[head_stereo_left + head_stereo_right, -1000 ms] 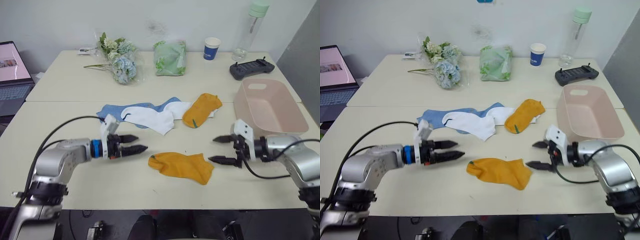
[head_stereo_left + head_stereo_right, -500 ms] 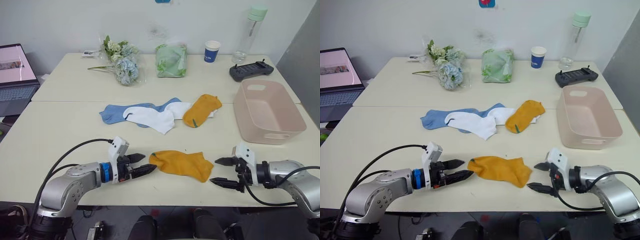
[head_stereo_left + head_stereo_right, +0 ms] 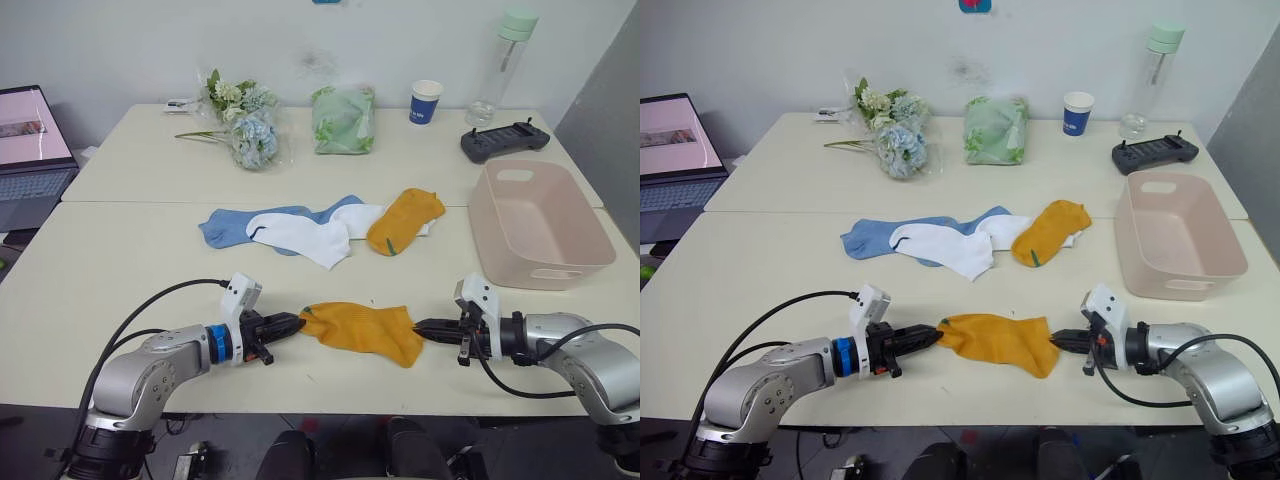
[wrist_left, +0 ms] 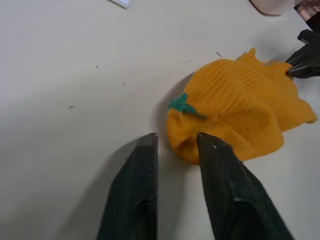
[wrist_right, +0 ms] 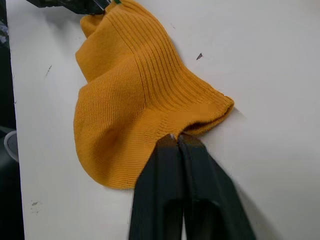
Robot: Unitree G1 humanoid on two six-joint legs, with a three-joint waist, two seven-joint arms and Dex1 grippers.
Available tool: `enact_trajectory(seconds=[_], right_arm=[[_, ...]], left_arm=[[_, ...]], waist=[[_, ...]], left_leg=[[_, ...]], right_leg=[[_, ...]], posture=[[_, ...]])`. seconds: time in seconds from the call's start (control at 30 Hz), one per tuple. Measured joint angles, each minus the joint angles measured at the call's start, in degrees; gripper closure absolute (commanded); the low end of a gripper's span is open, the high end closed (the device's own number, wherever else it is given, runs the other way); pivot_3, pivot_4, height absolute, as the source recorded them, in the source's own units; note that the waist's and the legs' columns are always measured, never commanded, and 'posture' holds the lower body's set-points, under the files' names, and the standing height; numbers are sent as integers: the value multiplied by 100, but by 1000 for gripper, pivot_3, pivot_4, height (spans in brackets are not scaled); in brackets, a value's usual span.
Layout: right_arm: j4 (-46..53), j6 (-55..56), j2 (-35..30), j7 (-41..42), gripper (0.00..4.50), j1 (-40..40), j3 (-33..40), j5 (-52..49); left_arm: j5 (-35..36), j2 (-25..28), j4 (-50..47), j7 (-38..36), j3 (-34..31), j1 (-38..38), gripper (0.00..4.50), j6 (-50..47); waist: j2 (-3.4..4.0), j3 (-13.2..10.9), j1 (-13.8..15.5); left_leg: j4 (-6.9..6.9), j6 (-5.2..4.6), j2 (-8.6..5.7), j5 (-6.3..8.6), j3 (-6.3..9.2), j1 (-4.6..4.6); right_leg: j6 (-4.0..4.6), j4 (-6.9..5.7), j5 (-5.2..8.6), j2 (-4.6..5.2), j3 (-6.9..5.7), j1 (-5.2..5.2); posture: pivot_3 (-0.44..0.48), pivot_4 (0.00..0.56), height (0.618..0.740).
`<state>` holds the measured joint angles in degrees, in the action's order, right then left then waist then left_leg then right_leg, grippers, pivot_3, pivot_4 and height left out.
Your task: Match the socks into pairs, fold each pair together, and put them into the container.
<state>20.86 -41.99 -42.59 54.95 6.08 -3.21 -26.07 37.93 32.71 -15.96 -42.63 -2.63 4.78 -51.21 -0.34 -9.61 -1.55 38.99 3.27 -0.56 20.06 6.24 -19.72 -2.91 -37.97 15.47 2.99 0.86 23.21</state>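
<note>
A mustard-yellow sock (image 3: 365, 330) with a small green mark lies near the table's front edge. My left gripper (image 3: 292, 323) is at its left end with the fingers closing onto the rounded tip (image 4: 182, 152). At the opposite end, my right gripper (image 5: 175, 137) is shut on the ribbed edge. A second mustard sock (image 3: 405, 220) lies further back, touching a heap of white socks (image 3: 300, 235) and light blue socks (image 3: 225, 225). The pale pink container (image 3: 480, 215) stands at the right.
Along the far edge are a flower bunch (image 3: 240, 125), a green bundle in plastic (image 3: 342, 118), a paper cup (image 3: 425, 100), a bottle (image 3: 500, 65) and a black controller (image 3: 503, 138). A laptop (image 3: 30, 150) sits far left.
Both grippers were open and clear of the near mustard sock. They have moved inward to its two ends and the right one has closed on it. The camera view has also shifted.
</note>
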Motion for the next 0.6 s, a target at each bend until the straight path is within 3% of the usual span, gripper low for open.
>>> enact_trajectory(seconds=[0.23, 0.47, 0.6], right_arm=[[41, -164, -76, 14, 4500, 101, 11, -200], [121, -452, -496, 256, 4500, 313, 138, -497], [25, -435, -579, 371, 4500, 440, 132, -491]], left_arm=[[80, -12, -9, 17, -1, 15, 4484, -91], [354, 782, -56, -580, 13, 430, 4484, -449], [157, 1042, 184, -1068, 462, 768, 4484, -320]], waist=[[0, 0, -2], [-1, -1, -3], [-1, -1, -4]], left_leg=[[0, -1, 0, 0, 1, 3], [0, -2, -1, 1, -2, 1], [0, -2, -4, 1, -11, 0]], right_leg=[[0, -7, 0, -2, -2, -1], [0, -6, 0, -3, -6, -1], [0, -3, 0, -3, -8, -3]], posture=[[0, 150, 740], [0, 150, 740], [0, 150, 740]])
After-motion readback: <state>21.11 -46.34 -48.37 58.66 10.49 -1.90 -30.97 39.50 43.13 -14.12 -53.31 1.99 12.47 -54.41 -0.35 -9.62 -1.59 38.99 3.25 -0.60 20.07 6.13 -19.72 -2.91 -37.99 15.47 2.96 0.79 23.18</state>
